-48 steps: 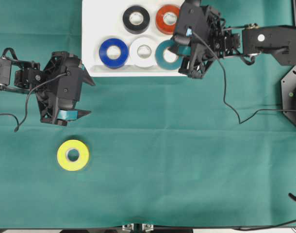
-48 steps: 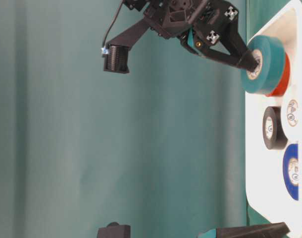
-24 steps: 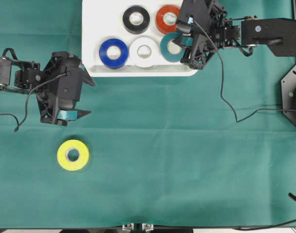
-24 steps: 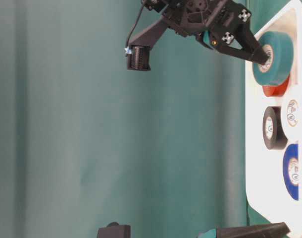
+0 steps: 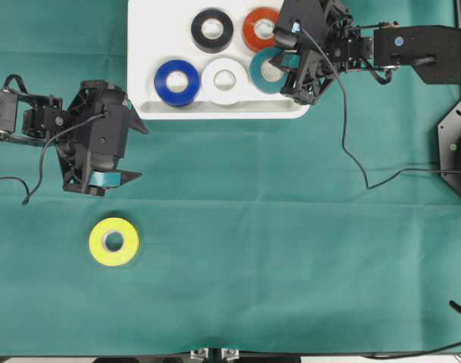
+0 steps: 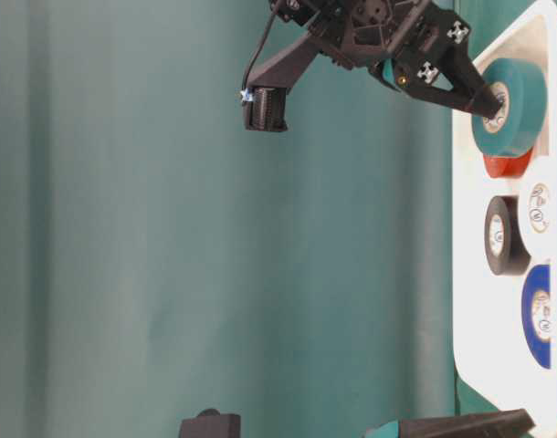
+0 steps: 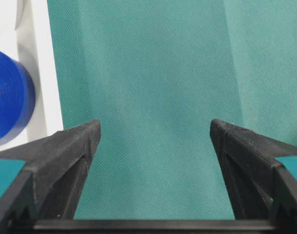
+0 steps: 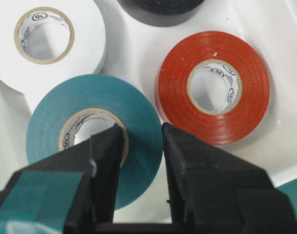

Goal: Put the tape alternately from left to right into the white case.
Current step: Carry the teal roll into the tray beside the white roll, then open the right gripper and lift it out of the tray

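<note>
The right gripper (image 8: 141,141) holds the teal roll (image 5: 265,72) by its wall: 1 of the fingers (image 8: 109,161) sits inside the pale core and the other presses on the outer face, so the fingers are narrow and clamped on the tape band. In the table-level view the teal roll (image 6: 509,105) hangs above the floor of the white case (image 5: 151,76), tilted, over the upper end of the tray and partly in front of the red-orange roll (image 6: 507,165).

4 rolls lie flat in the white case. The black roll (image 5: 211,29) and the red-orange roll (image 5: 259,29) form the far row. The blue roll (image 5: 177,82) and the white roll (image 5: 224,80) form the near row. The held teal roll is just beside the white roll, to its right.

The left gripper (image 5: 128,151) is above the green counter (image 5: 291,249), below the left corner of the case. Its fingers (image 7: 75,146) stand wide apart with nothing between them. The yellow roll (image 5: 113,241) lies flat on the counter, near the left gripper and well apart from the case.
</note>
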Available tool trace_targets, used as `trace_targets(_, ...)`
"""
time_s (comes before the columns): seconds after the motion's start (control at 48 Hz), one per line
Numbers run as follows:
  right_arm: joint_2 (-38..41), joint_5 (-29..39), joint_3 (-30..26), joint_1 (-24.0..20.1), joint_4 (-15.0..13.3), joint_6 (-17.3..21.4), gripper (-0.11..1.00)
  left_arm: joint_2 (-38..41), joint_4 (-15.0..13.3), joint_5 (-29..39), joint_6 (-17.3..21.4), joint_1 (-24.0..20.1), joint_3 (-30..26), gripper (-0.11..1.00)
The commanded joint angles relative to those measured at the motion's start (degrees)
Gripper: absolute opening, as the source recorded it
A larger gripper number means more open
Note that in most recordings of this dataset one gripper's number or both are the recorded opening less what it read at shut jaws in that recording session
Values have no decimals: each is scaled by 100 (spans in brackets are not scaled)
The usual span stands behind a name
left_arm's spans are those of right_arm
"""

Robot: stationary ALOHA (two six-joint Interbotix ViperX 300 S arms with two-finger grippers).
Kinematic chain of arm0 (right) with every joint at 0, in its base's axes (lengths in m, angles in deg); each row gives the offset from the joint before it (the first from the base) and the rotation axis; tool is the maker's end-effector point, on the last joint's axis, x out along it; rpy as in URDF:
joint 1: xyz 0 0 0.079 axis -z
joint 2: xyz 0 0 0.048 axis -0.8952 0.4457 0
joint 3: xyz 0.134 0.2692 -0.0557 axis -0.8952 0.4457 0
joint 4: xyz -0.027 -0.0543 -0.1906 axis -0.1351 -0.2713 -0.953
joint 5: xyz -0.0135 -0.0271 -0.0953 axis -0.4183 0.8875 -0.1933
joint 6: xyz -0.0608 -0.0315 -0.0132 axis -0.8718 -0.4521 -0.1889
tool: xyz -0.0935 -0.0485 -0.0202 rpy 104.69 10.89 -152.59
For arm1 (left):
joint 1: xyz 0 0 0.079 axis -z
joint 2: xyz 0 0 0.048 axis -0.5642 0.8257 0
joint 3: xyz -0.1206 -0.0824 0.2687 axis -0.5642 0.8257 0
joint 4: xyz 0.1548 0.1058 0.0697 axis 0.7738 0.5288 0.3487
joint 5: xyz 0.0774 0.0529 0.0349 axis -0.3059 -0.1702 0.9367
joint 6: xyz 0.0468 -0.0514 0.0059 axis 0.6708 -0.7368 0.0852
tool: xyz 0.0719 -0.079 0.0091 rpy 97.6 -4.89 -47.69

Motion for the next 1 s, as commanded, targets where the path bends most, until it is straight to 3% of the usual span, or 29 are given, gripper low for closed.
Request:
trace_targets(0.0, -70, -53, -62, 26, -18, 18, 25, -88, -9, -18, -9, 35, -123, 73)
trace_targets(0.479, -70, -44, -62, 26, -18, 18, 26, -97, -9, 79, -9, 70, -167, 73)
trace_targets(0.688, -70, -26, -53, 26, -18, 9, 84, -97, -9, 149, -9, 79, -176, 73)
trace_targets(0.979, -70, -53, -53, 18, -18, 18, 81, -105, -18, 193, -18, 149, -185, 73)
